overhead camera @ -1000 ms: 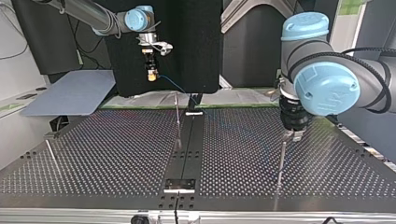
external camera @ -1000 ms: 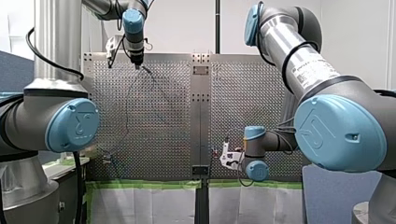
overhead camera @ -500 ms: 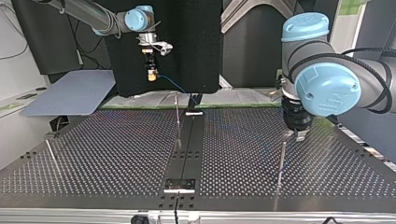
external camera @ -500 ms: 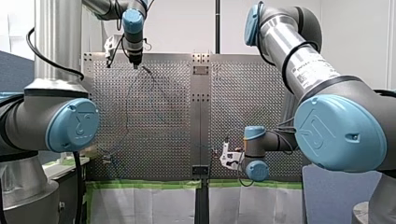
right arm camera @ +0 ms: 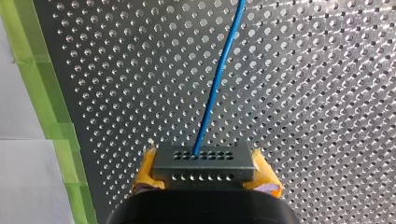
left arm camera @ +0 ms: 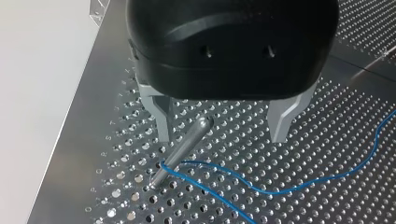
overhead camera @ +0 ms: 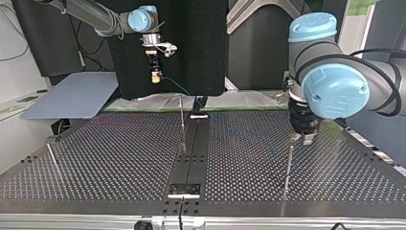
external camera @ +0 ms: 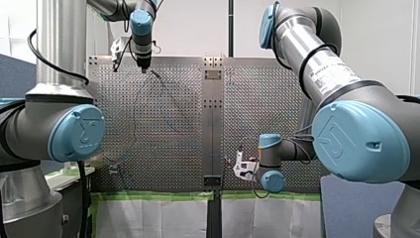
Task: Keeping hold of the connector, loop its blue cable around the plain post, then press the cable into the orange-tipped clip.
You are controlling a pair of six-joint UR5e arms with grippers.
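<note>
You see the left gripper point(external camera: 144, 68) above the table's point(external camera: 178, 148) far edge; a thin line, perhaps cable point(external camera: 134, 119), runs nearward.

Cable point(right arm camera: 217, 88): blue. Connector point(right arm camera: 203, 164): dark grey, two rows of small holes. Pads point(right arm camera: 145, 173) of my right gripper point(right arm camera: 204, 173): yellow. My left gripper point(left arm camera: 220, 137): black body, grey fingers point(left arm camera: 161, 116). Table point(right arm camera: 327, 93): silver, uniform hole grid (green tape point(right arm camera: 51, 102) along one edge). Post point(left arm camera: 182, 149): bare silver.

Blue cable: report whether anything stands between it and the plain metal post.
Nothing visible does. In the left wrist view the blue cable bends around the plain metal post near its base; my left gripper, open, hangs above, off the cable.
</note>
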